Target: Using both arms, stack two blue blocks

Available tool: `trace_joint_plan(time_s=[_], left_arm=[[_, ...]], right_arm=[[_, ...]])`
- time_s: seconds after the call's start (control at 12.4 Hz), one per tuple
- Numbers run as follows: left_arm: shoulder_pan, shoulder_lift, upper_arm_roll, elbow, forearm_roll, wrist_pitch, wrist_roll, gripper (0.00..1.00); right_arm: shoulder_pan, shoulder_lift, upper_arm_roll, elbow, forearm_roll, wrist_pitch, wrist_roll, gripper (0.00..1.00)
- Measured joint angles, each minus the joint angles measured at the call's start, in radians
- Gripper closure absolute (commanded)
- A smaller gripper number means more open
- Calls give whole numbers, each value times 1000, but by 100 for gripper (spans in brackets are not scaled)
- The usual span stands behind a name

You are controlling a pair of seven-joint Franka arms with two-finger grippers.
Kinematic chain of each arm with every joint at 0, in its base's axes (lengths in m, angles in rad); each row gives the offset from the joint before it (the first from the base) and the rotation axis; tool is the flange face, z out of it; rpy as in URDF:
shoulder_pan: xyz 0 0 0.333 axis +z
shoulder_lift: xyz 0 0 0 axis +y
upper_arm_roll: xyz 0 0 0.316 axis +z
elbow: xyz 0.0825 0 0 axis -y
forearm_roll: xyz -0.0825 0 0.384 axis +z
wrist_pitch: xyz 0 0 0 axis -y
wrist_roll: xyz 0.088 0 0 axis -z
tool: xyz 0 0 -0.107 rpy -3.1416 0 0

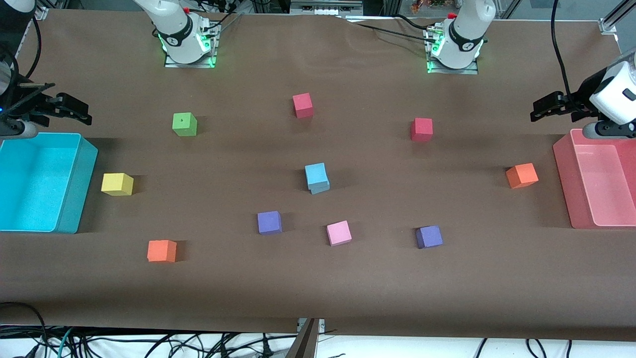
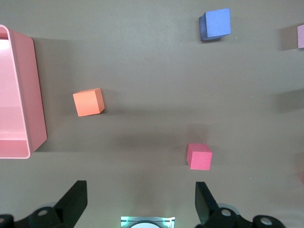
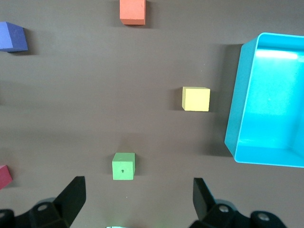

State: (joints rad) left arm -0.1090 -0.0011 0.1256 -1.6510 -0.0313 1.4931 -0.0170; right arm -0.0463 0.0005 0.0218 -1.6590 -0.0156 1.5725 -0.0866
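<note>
The two light blue blocks stand stacked in the middle of the table: the upper blue block (image 1: 315, 173) rests slightly askew on the lower blue block (image 1: 320, 188). Neither shows in the wrist views. My left gripper (image 1: 545, 108) hangs open and empty above the table at the left arm's end, beside the pink bin (image 1: 564, 169); it also shows in the left wrist view (image 2: 141, 190). My right gripper (image 1: 74, 110) hangs open and empty at the right arm's end, over the edge of the cyan bin (image 1: 74, 199); it also shows in the right wrist view (image 3: 138, 187).
Loose cubes lie around the stack: two red (image 1: 303, 105) (image 1: 421, 130), green (image 1: 184, 124), yellow (image 1: 117, 184), two orange (image 1: 162, 250) (image 1: 521, 175), two purple (image 1: 270, 222) (image 1: 429, 236) and pink (image 1: 339, 233).
</note>
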Motion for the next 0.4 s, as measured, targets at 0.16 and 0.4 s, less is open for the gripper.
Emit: trace_joint_plan(time_s=[0.16,0.4], left_arm=[[0,0,0,9,0,0,3,0],[0,9,-1,10,0,0,3,0]], right_arm=[[0,-30,-7,-32,0,3,0,0],[11,-40,-35,-42,0,5,0,0]])
